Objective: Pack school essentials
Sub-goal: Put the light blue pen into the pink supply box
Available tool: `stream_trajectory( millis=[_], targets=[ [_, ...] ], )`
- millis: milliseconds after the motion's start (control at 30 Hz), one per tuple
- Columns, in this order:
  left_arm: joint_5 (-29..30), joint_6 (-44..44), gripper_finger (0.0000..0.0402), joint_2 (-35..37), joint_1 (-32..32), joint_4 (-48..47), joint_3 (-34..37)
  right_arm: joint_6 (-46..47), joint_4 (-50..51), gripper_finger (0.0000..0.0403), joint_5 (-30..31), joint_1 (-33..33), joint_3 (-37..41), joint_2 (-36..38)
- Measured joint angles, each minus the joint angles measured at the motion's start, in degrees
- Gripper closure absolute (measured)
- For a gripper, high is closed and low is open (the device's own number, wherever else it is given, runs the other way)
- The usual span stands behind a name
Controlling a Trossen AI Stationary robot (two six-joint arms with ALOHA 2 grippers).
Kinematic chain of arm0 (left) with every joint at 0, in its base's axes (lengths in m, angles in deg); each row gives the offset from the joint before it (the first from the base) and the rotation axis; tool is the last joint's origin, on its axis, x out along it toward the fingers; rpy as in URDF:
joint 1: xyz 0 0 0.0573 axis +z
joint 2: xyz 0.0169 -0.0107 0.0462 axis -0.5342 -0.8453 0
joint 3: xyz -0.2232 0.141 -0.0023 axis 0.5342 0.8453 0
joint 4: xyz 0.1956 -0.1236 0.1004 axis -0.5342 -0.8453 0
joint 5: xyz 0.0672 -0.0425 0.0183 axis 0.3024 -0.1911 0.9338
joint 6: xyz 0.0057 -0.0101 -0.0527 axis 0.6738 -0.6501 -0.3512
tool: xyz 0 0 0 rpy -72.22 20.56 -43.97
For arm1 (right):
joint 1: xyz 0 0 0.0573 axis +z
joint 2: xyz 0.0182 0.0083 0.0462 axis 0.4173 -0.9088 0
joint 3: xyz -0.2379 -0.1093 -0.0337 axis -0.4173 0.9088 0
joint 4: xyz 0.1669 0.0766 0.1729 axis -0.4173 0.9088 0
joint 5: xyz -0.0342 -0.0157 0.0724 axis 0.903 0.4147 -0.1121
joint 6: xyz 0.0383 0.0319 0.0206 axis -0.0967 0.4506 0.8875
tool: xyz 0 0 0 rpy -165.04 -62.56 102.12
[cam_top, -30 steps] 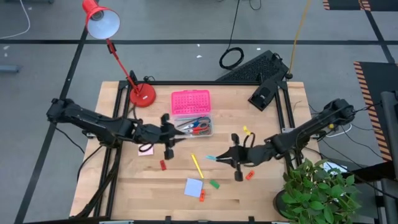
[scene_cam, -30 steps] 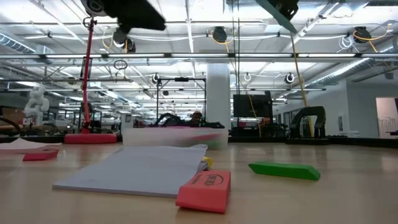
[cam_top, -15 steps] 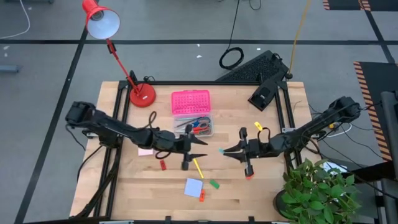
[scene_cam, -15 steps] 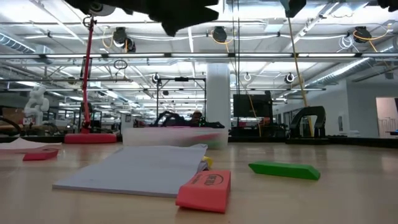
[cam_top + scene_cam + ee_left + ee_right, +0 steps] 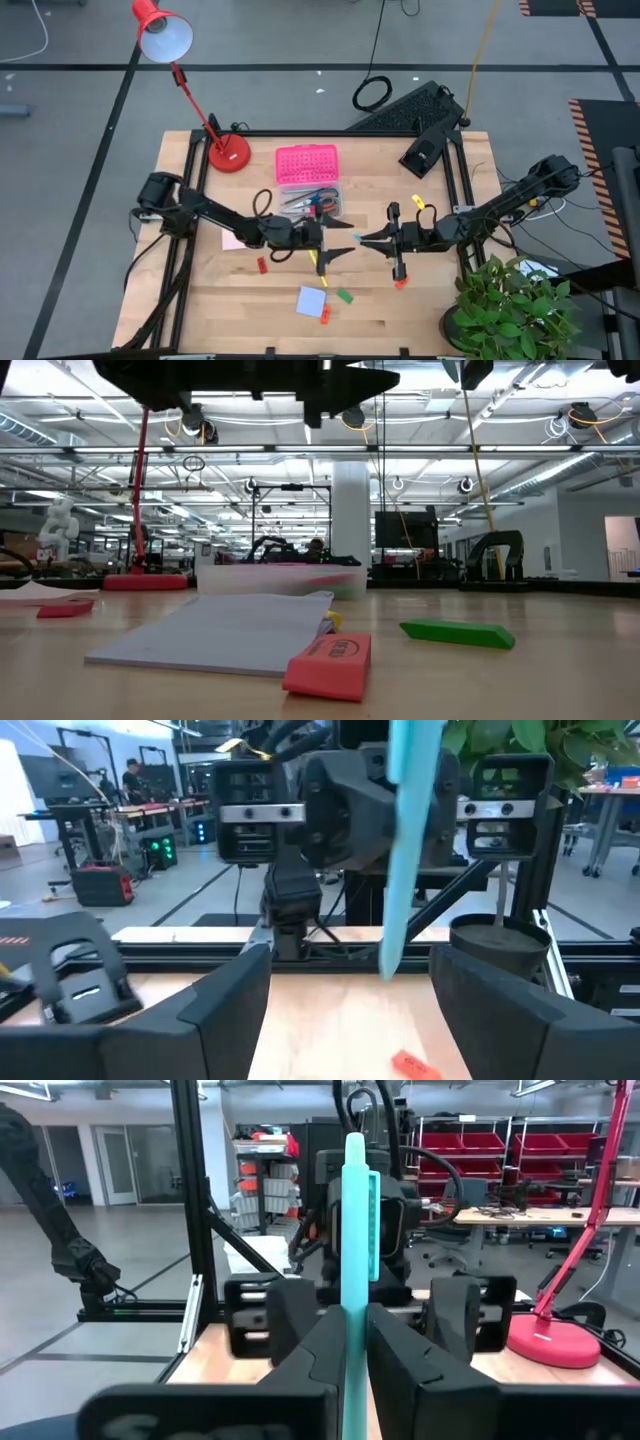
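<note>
On the L wrist cam I see my left gripper (image 5: 350, 1010) spread wide, its two dark fingers (image 5: 215, 1015) apart w/ bare table (image 5: 340, 1020) between. A teal pencil (image 5: 408, 830) stands upright just ahead, held by the right gripper (image 5: 400, 820) facing me. Small red eraser (image 5: 413, 1065) lies on the wood below it.

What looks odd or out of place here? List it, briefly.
Little stands out. The right gripper holds a teal pencil in mid-air, facing the open left gripper over the table's middle, as if handing over. An orange eraser lies loose under the right arm, away from the clear box.
</note>
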Motion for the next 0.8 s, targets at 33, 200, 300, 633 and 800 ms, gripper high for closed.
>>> stream_trajectory(
  millis=[33, 200, 300, 633, 800],
  targets=[
    [-0.02, 0.16, 0.0124, -0.9, -0.22, -0.29, -1.03, -0.09, 0.0, 0.0383, 0.0, 0.0, 0.0, -0.01],
    [-0.05, -0.1, 0.0131, -4.85, -0.69, -1.47, -6.04, -0.13, -0.04, 0.0383, -0.02, 0.0, 0.0, -0.03],
    [-0.43, -1.26, 0.0154, -5.51, -0.6, -2.7, -7.54, -0.13, -0.02, 0.0383, -0.02, 0.0, 0.0, -0.03],
    [-0.48, -1.27, 0.0268, -5.47, -0.6, -2.22, -7.78, -0.13, -0.02, 0.0383, -0.17, 0.0, 0.0, -0.03],
    [-0.48, -1.26, 0.0308, -5.47, -0.57, -2.3, -7.78, -0.13, -0.02, 0.0383, -0.17, 0.0, 0.0, -0.03]
  ],
)
